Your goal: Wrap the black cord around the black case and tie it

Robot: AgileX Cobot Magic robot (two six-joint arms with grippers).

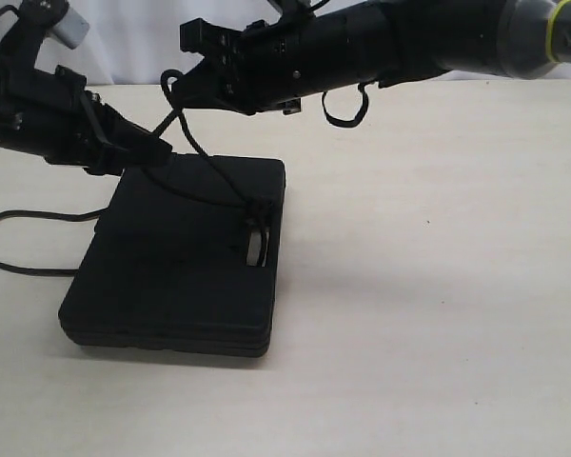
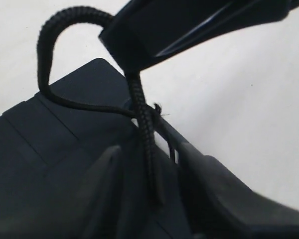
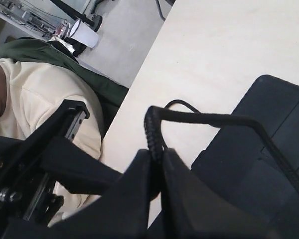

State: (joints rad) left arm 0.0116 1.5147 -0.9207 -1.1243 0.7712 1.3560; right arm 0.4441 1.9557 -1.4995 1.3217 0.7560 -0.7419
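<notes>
The black case (image 1: 171,276) lies flat on the table, its handle cut-out (image 1: 256,246) on the right side. The black cord (image 1: 212,171) runs from a knot by the handle (image 1: 257,205) across the lid and up into the air. My right gripper (image 1: 176,84) reaches across above the case's far left corner, shut on the cord (image 3: 156,130), which bends sharply at its fingertips. My left gripper (image 1: 157,148) hovers at the case's far left corner. It is open, with a cord strand (image 2: 148,144) hanging loose between its fingers (image 2: 102,184). The right gripper (image 2: 189,25) shows just above.
A thin black strand (image 1: 19,217) loops on the table left of the case. A smooth cable loop (image 1: 345,109) hangs under the right arm. Beyond the table's left edge are a person in a cream top (image 3: 45,99) and a white cup (image 3: 84,32).
</notes>
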